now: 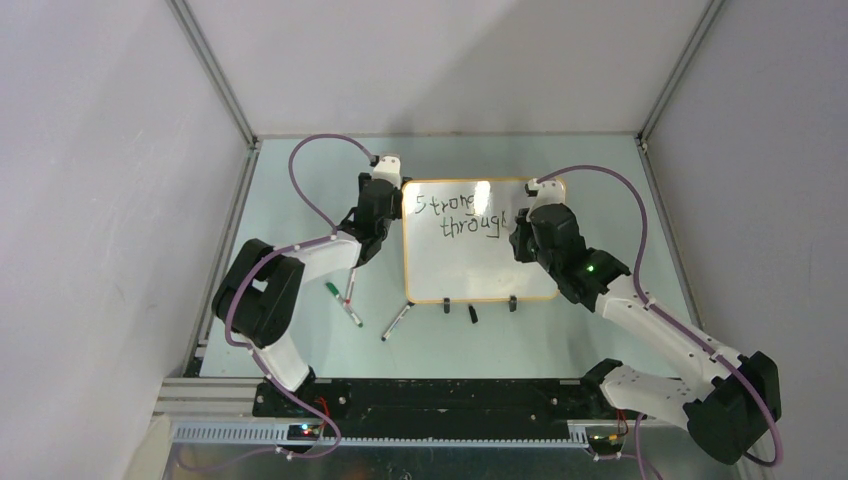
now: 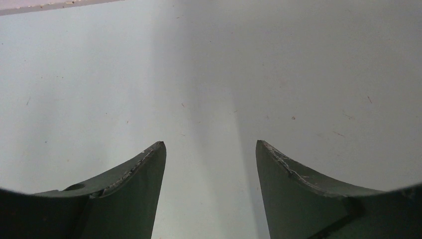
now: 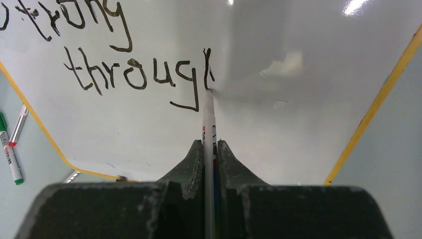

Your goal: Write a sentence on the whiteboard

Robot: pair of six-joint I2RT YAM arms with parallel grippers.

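Right claw (image 3: 210,144) is squeezed nearly shut on a slim white pen (image 3: 208,117), one finger on each side of the barrel. The pen's tip touches the whiteboard (image 3: 298,114) at the foot of a short black stroke just after the last finished letter.

The whiteboard (image 1: 480,270) stands propped at a slant on the pale green table (image 1: 300,200), in the middle, between the two arms. It is a glossy white rectangle with rounded corners and a thin orange-yellow rim. Two small black clip feet sit on its near edge. Glare from the lights shows on its far part.

The sentence (image 1: 468,214) is thin black handwriting in the board's far half. The first line reads "Strong", its end washed out by glare in the overhead view. The second line, set a little further right, reads "throug" (image 3: 132,74), followed by the stroke under the pen tip.

Left claw (image 2: 209,144) hangs wide open over bare table and holds nothing. In the overhead view it sits just beside the board's far left corner (image 1: 385,185).

Three spare markers lie on the table near the board's near left corner, one of them green-capped (image 1: 332,290).
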